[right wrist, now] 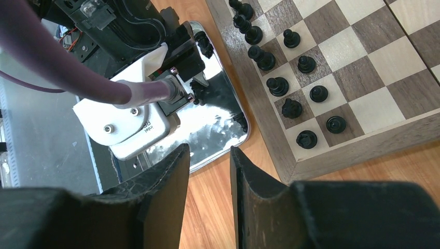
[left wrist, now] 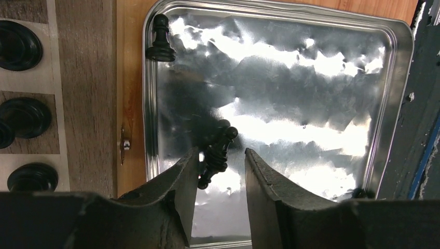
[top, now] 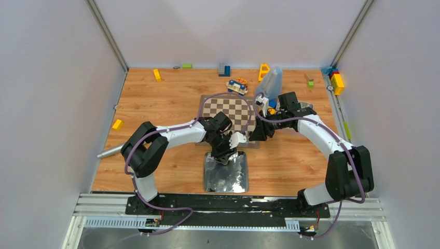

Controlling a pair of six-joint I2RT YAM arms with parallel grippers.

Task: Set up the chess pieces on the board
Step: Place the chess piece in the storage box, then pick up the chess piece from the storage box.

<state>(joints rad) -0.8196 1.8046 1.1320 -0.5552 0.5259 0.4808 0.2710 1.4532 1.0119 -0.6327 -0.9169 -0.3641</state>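
Note:
The board (top: 231,111) lies at the table's middle, and several black chess pieces (right wrist: 277,85) stand in two rows along its near edge (right wrist: 363,62). Just in front of it is a silver tray (top: 233,179). My left gripper (top: 224,155) hangs low over this tray (left wrist: 311,104), open (left wrist: 221,151). A black piece (left wrist: 217,154) lies tilted against the left finger's tip, and the right finger stands clear of it. Another piece (left wrist: 160,40) lies in the tray's corner. My right gripper (right wrist: 209,150) is open and empty over bare wood at the board's near right corner (top: 258,134).
Coloured toy blocks (top: 157,75) are scattered along the back edge and at the far right (top: 337,82). A translucent container (top: 270,83) stands behind the board's right corner. A yellow block (top: 118,124) and a grey cylinder (top: 109,152) lie at the left.

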